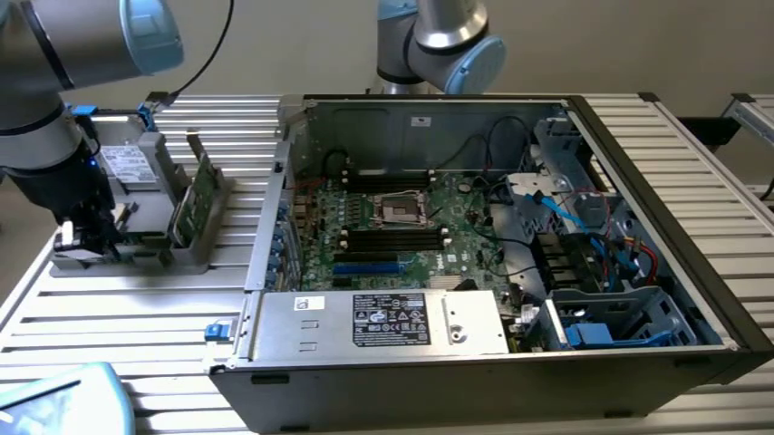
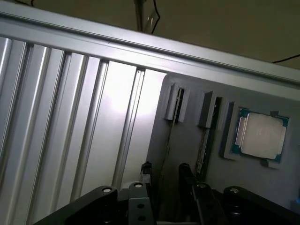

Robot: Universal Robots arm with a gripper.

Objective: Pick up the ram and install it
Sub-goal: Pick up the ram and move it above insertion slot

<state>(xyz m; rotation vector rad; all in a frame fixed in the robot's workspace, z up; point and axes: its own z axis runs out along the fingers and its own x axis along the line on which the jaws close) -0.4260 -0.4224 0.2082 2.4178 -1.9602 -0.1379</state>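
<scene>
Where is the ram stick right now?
The ram stands on edge in the grey holder, between the fingers of the open end effector, at the exterior view's left beside the computer case.

**Holder Beside Case**

On the table (image 1: 133, 313), a holder (image 1: 143, 204) is set at the exterior view's left and a case (image 1: 362, 118) at its right. A motherboard (image 1: 400, 227) is laid in the case, a CPU (image 2: 261, 136) in the holder. The gripper (image 2: 165, 174) is held over the holder.

Silver-grey tubular arm (image 1: 36, 109) with pale blue joint caps (image 1: 151, 36), a thin black cable (image 1: 217, 43), and black, screw-studded jaws.
</scene>
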